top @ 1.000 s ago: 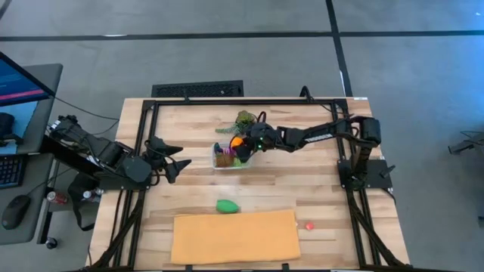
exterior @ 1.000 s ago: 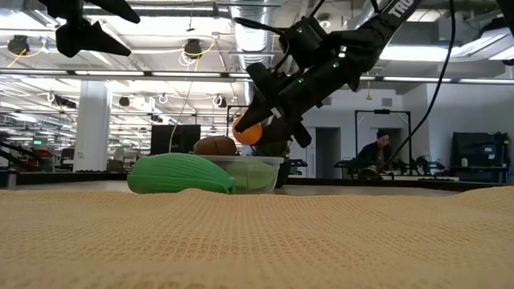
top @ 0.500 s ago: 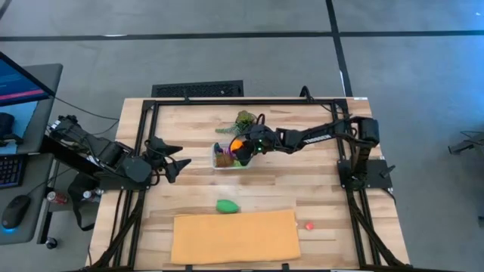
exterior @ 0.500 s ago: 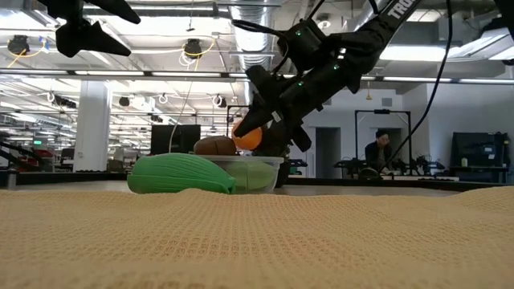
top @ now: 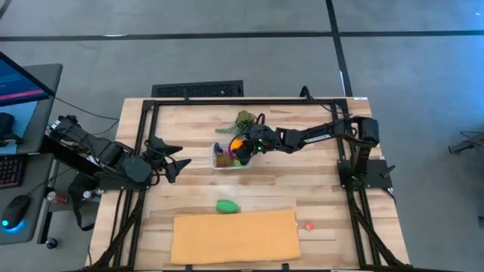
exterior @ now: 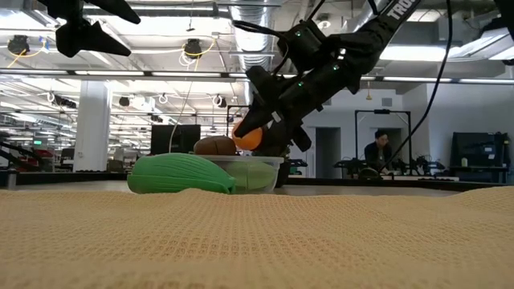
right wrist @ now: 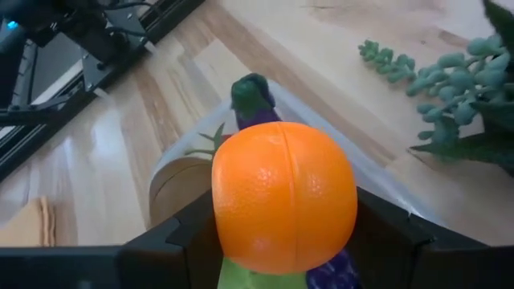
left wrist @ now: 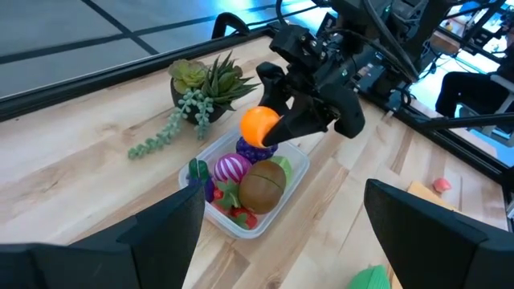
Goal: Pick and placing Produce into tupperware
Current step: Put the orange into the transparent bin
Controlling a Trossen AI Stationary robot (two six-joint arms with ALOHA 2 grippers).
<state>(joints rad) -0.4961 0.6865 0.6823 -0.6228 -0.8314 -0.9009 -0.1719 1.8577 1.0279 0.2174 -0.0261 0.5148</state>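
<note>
Orange and round, a toy orange (right wrist: 284,197) sits pinched between my right gripper's (top: 240,145) two dark fingers, which press on its sides. My right arm reaches out across the wooden table (top: 318,181) from its base on the right and slopes down toward the middle, so the orange hangs just above the tupperware (left wrist: 295,170), over its far end next to the leafy green plant (left wrist: 205,88). The fruit is smooth, with a faint seam running down its middle.

The tupperware is a clear tub with rounded corners, already crowded: a brown piece (left wrist: 262,185), a pink striped piece (left wrist: 232,169), purple grapes (left wrist: 250,150), green bits and something red low in one corner.

My left gripper (top: 172,157) waits at the table's left side, raised off the wood, its fingers spread wide with nothing between them.

Nearer the front edge a green piece (top: 227,205) lies just beside the tan-orange mat (top: 234,238), and a small red piece (top: 309,225) rests off the mat's right end.
</note>
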